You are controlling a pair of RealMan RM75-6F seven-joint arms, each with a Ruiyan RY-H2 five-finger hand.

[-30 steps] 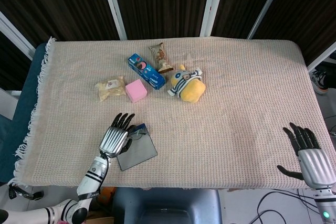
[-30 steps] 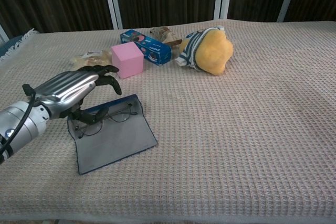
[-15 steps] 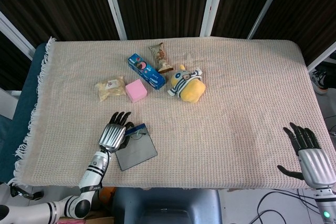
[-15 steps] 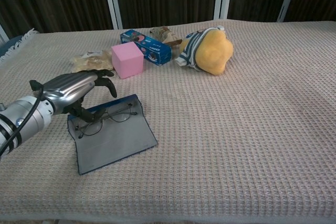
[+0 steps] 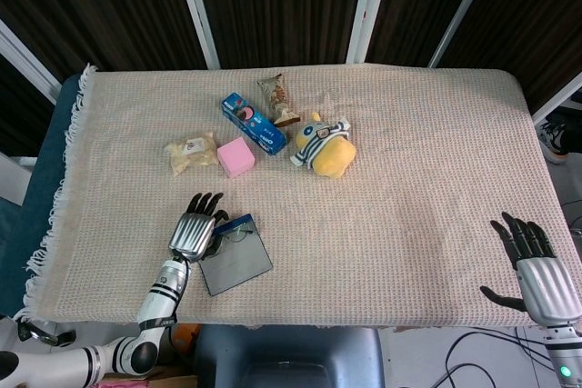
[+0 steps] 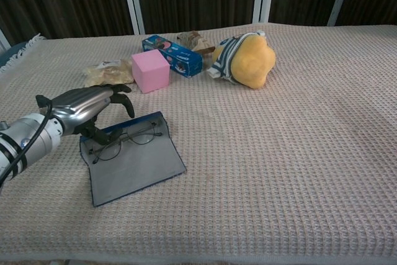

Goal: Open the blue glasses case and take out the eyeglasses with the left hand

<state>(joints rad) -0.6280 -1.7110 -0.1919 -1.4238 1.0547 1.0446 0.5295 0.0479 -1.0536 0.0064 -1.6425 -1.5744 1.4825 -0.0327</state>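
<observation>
The open case (image 6: 133, 162) lies flat near the table's (image 6: 298, 172) front left, the glasses (image 6: 124, 139) on its far part, the left hand (image 6: 84, 107) over its left end. Behind it stand a cube (image 6: 150, 71), a packet (image 6: 107, 71) to the cube's left, then a box (image 6: 172, 54) and a plush toy (image 6: 245, 59) further right.

Your left hand (image 6: 87, 107) has bare cloth around the open glasses case (image 6: 133, 159); only the pink cube (image 6: 151, 71) and snack bag (image 6: 107, 72) crowd the far side. Rightward lies open cloth.
</observation>
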